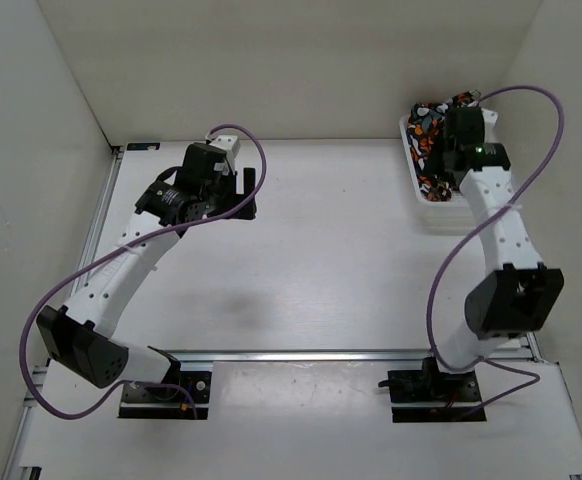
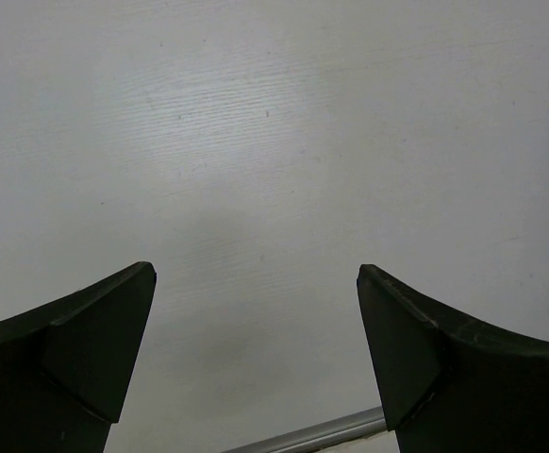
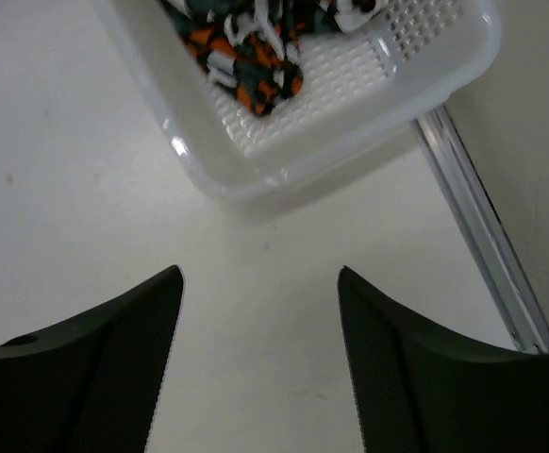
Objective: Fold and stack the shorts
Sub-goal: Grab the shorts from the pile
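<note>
The shorts [image 1: 426, 128], printed in orange, black, grey and white, lie bunched in a white mesh basket [image 1: 436, 212] at the far right of the table. In the right wrist view the shorts [image 3: 246, 47] fill the basket's [image 3: 350, 123] top part. My right gripper [image 1: 449, 150] hovers over the basket's near end. In its own view the right gripper [image 3: 260, 283] is open and empty, above bare table just short of the basket's rim. My left gripper [image 1: 243, 195] is at the far left-centre of the table. In its own view the left gripper [image 2: 256, 283] is open and empty over bare table.
White walls close in the table on the left, back and right. A metal rail [image 3: 487, 236] runs along the table's right edge beside the basket. Another rail [image 2: 312, 434] shows below the left fingers. Purple cables loop off both arms.
</note>
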Tool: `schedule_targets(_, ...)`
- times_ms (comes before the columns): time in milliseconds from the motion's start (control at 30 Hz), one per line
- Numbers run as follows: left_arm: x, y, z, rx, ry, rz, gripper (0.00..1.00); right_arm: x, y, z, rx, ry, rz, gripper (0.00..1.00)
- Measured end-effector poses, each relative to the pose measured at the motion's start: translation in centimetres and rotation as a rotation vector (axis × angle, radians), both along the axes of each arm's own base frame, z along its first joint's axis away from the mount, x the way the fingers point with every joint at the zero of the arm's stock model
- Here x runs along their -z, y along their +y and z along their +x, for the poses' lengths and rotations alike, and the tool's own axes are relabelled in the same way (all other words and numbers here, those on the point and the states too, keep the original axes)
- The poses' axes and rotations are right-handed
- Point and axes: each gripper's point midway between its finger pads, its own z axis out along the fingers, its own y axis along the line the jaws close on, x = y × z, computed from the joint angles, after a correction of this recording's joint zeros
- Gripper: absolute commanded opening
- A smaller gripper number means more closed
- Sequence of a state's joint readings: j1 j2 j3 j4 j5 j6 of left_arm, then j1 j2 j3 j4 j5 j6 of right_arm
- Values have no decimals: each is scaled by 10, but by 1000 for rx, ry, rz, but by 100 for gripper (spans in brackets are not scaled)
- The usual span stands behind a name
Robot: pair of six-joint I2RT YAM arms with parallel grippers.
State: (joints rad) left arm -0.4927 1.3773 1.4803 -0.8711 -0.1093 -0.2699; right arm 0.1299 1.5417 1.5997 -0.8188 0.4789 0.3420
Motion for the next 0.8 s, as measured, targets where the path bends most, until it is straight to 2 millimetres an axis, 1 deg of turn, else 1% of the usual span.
schedule_targets(33,0,-1,0,-5,3,-7,100,-2,-12,15,34,-9,12,86)
schedule_targets(67,1,-1,0,-9,7,-11,100,-2,-21,29,55,-15,21,96)
schedule_targets(100,2,-2,1,-13,10,-15,100,0,-29,45,70,-10,36,99)
schedule_targets(167,5,-3,2,-22,21,-20,100,4,-43,82,83,-22,70,100)
schedule_targets(267,12,-4,4,-33,40,-16,100,22,-60,135,96,-30,129,100)
schedule_targets(333,17,-5,6,-38,51,-10,100,41,-70,159,99,-21,166,100)
schedule_targets(400,22,-5,7,-42,62,0,100,66,-79,180,100,-10,209,94)
schedule_targets(467,27,-5,9,-48,76,16,100,93,-85,191,103,16,254,89)
schedule_targets(500,31,-5,9,-53,86,28,100,107,-87,195,104,29,274,80)
schedule_targets(567,37,-3,10,-61,104,45,100,134,-90,197,112,69,307,68)
schedule_targets(600,39,-2,10,-66,111,54,100,147,-90,197,113,88,326,58)
schedule_targets(633,42,-1,10,-69,120,63,100,156,-89,198,113,100,347,32)
schedule_targets(667,43,0,10,-72,127,70,100,163,-87,198,106,110,359,18)
schedule_targets(700,44,0,10,-74,131,75,100,165,-85,198,100,113,372,8)
schedule_targets(733,45,1,10,-77,135,80,100,166,-82,199,95,112,384,0)
schedule_targets(800,44,2,9,-80,136,84,100,156,-78,204,86,77,400,0)
